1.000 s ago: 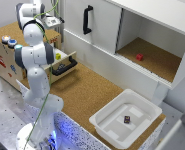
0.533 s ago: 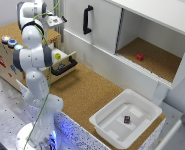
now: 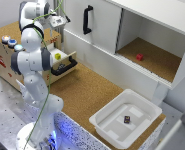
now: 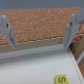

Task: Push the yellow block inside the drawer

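I see the yellow block point(image 3: 57, 56) left of centre in the exterior view, lying on the floor of the open drawer point(image 3: 68, 56), just behind the black bar handle point(image 3: 64, 67) on its front. In the wrist view the block point(image 4: 61, 79) sits at the bottom edge, on the pale drawer floor, with the brown cork surface filling the upper half of that picture.

The drawer belongs to the small wooden cabinet point(image 3: 4, 60) at the left edge of the exterior view, and it stands pulled out toward the cork-topped table point(image 3: 92, 95).

My arm point(image 3: 34, 55) rises from its base at the lower left, bends through a big white elbow in front of the cabinet, and reaches up so that the gripper point(image 3: 58, 21) hangs at the upper left, above the drawer and clear of the block. In the wrist view the two fingers point(image 4: 5, 31) stand wide apart, one at each side of the frame, with nothing between them.

Further out, a white cupboard point(image 3: 99, 30) with a black vertical handle runs across the top of the exterior view; a red block point(image 3: 139, 57) lies in its open compartment at the upper right. A white tray point(image 3: 104, 120) at the lower right holds a small dark block point(image 3: 126, 119).
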Robot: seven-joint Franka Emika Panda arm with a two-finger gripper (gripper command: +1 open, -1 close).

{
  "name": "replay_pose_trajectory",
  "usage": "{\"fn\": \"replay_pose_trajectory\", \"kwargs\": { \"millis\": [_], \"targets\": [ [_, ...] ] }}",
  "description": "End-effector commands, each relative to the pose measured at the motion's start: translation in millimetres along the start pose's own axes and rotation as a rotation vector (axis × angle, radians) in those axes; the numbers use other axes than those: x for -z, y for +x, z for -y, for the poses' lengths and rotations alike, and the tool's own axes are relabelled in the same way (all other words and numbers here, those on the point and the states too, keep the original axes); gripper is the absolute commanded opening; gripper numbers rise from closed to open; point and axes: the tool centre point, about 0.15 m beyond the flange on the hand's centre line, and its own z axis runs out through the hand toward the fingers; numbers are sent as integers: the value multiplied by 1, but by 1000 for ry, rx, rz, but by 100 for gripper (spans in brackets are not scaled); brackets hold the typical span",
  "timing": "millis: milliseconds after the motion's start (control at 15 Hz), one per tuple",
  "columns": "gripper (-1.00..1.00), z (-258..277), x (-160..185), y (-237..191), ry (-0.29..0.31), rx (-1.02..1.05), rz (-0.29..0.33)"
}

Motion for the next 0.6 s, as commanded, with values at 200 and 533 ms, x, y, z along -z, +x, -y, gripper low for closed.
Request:
{"fn": "replay_pose_trajectory", "kwargs": {
  "millis": [200, 533],
  "targets": [
    [100, -1, 5, -86, 24, -175, -254],
    [100, 12, 29, -121, 15, -359, -156]
  ]
}}
